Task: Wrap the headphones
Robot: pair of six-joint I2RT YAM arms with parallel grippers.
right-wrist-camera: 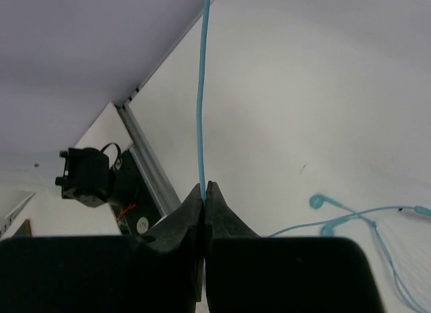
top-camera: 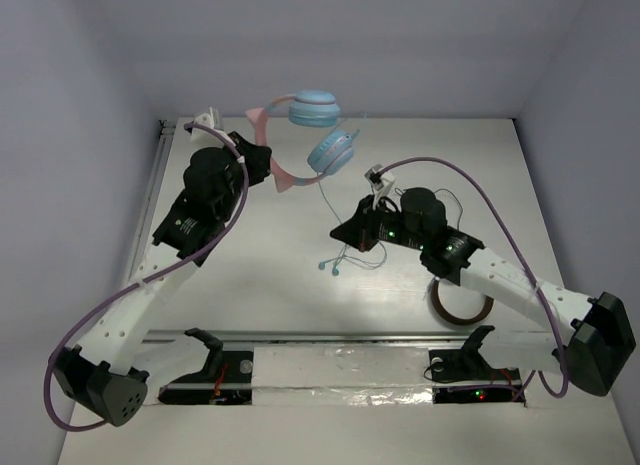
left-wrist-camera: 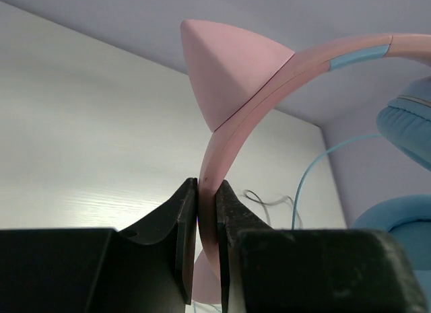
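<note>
ok, headphones (top-camera: 333, 151) sit just left of centre at the back of the surface (top-camera: 250, 285). they look lifted clear of it and are carried by the headband (top-camera: 290, 182). left fingers (left-wrist-camera: 206, 209) are clamped flat on the pink band, just below a cat-ear (left-wrist-camera: 229, 71) bump. both earcups (top-camera: 315, 109) hang out past the grip twd the back wall.

right fingers (right-wrist-camera: 204, 194) are pinched shut on the cable (right-wrist-camera: 201, 91), which runs straight up from them and looks taut. more thin blue wire (right-wrist-camera: 350, 215) w/ small bud-like ends lies on the surface just beside the right arm. can't tell if it's the same run.

handling, as a guess:
- **weight:** the set is light, so no load issue.
- **band:** stiff but springy plastic and smooth. w/ a narrow grip it could pivot or slide, esp. w/ the cup weight hanging off one side. a hold on the plain band near the ear bump seems right. avoid the padded cups, which are soft, prob. swivel and would squash.
- **cable:** thin, limp and slick. it holds no shape, so loops will likely spring off w/o tension.
- **risk:** a hard pull may strain the cable where it enters the cup.

best to pinch the cable close, keep light steady tension and lay the turns round the band or betw. the cups.
</note>
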